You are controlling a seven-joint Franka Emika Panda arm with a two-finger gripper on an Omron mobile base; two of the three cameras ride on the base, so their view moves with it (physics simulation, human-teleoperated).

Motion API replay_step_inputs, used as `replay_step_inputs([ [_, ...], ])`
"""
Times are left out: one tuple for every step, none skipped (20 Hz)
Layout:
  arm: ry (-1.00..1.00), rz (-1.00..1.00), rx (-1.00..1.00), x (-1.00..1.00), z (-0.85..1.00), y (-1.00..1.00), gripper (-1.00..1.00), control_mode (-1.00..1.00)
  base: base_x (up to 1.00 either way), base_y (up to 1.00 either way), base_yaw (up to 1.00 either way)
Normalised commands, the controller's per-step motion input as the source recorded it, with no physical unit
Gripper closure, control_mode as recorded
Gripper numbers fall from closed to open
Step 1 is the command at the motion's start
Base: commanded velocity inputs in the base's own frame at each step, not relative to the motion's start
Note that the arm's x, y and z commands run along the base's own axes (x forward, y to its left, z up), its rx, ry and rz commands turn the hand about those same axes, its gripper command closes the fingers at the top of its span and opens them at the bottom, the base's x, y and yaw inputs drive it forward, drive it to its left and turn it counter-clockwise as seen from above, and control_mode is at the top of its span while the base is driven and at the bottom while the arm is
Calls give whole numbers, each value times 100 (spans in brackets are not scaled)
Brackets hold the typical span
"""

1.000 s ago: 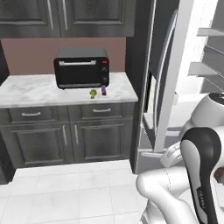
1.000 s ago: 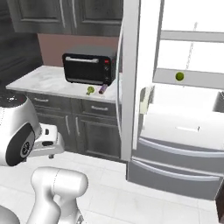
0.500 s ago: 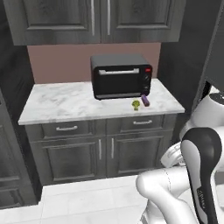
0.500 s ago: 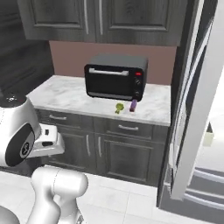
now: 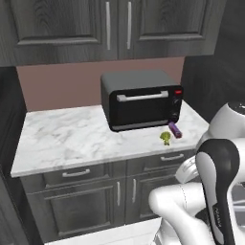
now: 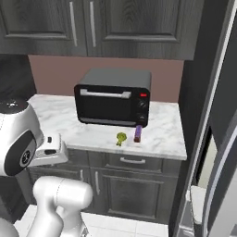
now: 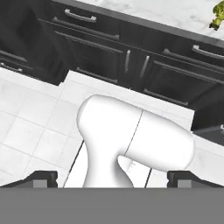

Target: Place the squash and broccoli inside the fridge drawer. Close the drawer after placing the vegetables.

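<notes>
Hand view: we see tool (image 7: 112,177) tips spread apart, empty, at frame bottom; broccoli (image 7: 218,15) on table (image 7: 175,13), far upper right.

Broccoli (image 5: 165,138) beside purple bar (image 5: 175,129)

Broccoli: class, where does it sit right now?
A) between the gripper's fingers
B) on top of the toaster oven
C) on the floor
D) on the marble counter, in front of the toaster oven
D: the broccoli rests on the counter just in front of the toaster oven, beside a purple bar.
</notes>
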Motion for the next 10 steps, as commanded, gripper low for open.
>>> replay_step_inputs([
  [0, 0, 0, 0, 0, 0, -100, 100, 75, -8, -19],
  [0, 0, 0, 0, 0, 0, -100, 100, 71, -1, -18],
  [0, 0, 0, 0, 0, 0, -100, 100, 68, 0, -17],
  [0, 0, 0, 0, 0, 0, -100, 100, 66, 0, -17],
  [0, 0, 0, 0, 0, 0, -100, 100, 66, -9, -16],
  [0, 0, 0, 0, 0, 0, -100, 100, 63, -16, -15],
  [0, 0, 0, 0, 0, 0, -100, 100, 56, -22, -14],
  [14, -15, 0, 49, 0, -31, -100, -100, 0, 0, 0],
  [13, -15, 0, 47, -2, -37, -100, -100, 0, 0, 0],
  [13, -15, 1, 48, -10, -45, -100, -100, 0, 0, 0],
])
